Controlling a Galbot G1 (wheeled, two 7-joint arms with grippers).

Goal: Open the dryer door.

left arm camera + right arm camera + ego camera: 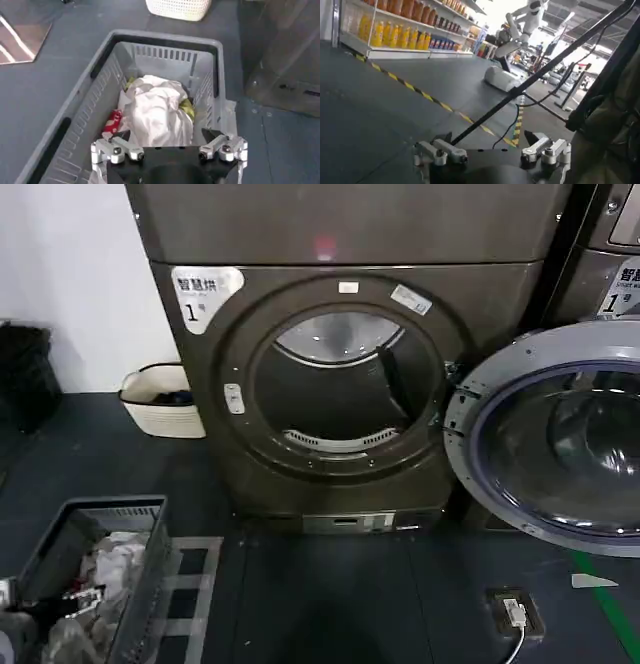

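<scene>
Grey-ringed dark glass dryer door; bronze-brown dryer; cream basket.

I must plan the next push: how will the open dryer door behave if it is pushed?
The dryer door would probably swing stiffly about its hinge beside the drum opening, not flex. Its thick ring and bulging glass suggest some weight. The glass may be slippery.
</scene>
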